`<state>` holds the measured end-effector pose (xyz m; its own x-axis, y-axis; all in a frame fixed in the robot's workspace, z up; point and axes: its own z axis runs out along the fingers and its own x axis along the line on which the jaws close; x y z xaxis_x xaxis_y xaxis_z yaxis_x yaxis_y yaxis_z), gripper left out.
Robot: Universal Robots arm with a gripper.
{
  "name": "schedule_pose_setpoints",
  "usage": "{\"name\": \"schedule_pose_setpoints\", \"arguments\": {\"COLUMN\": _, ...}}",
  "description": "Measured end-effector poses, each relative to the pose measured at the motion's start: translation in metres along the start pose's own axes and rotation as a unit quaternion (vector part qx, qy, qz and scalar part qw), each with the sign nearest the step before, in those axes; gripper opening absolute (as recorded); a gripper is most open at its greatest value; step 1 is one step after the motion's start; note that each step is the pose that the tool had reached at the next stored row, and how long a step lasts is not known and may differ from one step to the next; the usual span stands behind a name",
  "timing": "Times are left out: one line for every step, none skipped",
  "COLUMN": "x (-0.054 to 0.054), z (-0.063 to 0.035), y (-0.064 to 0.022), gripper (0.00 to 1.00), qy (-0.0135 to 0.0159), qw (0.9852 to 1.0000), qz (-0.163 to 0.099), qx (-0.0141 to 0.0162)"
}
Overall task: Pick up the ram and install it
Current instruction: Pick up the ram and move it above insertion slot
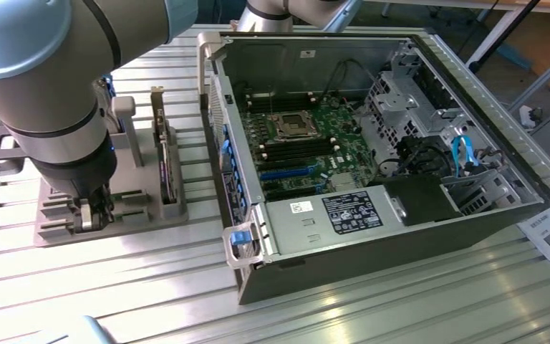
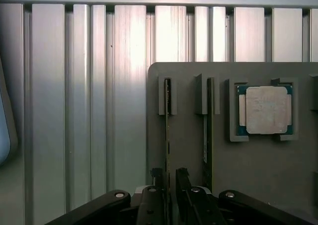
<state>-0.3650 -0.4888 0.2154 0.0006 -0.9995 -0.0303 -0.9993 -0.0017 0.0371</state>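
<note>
Ram (image 2: 167,125) in holder (image 2: 248,185), holder on table (image 2: 124,111), computer case (image 1: 380,272) to exterior view's right

2 ram (image 2: 167,130) sticks, 1 exp. card (image 2: 209,135), 1 CPU chip (image 2: 266,110), 1 grey holder (image 2: 258,185). 1 open PC case (image 1: 380,261) w/ 1 mainboard (image 1: 304,143). 1 robot arm (image 1: 55,86).

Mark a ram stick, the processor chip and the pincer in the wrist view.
ram stick (image 2: 167,116), wrist view: middle of its thin edge.
processor chip (image 2: 265,110), wrist view: centre of its silver lid.
pincer (image 2: 169,175), wrist view: midway between its fingertips.
</note>
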Motion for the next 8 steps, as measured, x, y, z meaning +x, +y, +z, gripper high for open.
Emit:
{"name": "schedule_pose_setpoints", "arguments": {"x": 0.0000, "z": 0.0002, "y": 0.0000, "gripper": 0.24, "qy": 0.0000, "qw": 1.0000, "qz": 0.000, "qx": 0.0000}}
{"name": "schedule_pose_setpoints", "arguments": {"x": 0.0000, "z": 0.0005, "y": -0.0002, "gripper": 0.24, "qy": 0.0000, "qw": 1.0000, "qz": 0.000, "qx": 0.0001}}
{"name": "schedule_pose_setpoints", "arguments": {"x": -0.0001, "z": 0.0006, "y": -0.0004, "gripper": 0.24, "qy": 0.0000, "qw": 1.0000, "qz": 0.000, "qx": 0.0001}}
{"name": "schedule_pose_setpoints", "arguments": {"x": -0.0001, "z": 0.0008, "y": -0.0006, "gripper": 0.24, "qy": -0.0001, "qw": 1.0000, "qz": 0.000, "qx": 0.0001}}
{"name": "schedule_pose_setpoints", "arguments": {"x": -0.0002, "z": 0.0009, "y": -0.0008, "gripper": 0.24, "qy": -0.0001, "qw": 1.0000, "qz": 0.000, "qx": 0.0001}}
{"name": "schedule_pose_setpoints", "arguments": {"x": -0.0003, "z": 0.0010, "y": -0.0011, "gripper": 0.24, "qy": -0.0001, "qw": 1.0000, "qz": 0.000, "qx": 0.0001}}
{"name": "schedule_pose_setpoints", "arguments": {"x": -0.0004, "z": 0.0011, "y": -0.0016, "gripper": 0.24, "qy": -0.0001, "qw": 1.0000, "qz": 0.000, "qx": 0.0000}}
{"name": "schedule_pose_setpoints", "arguments": {"x": -0.0004, "z": 0.0010, "y": -0.0016, "gripper": 0.24, "qy": -0.0001, "qw": 1.0000, "qz": 0.000, "qx": 0.0000}}
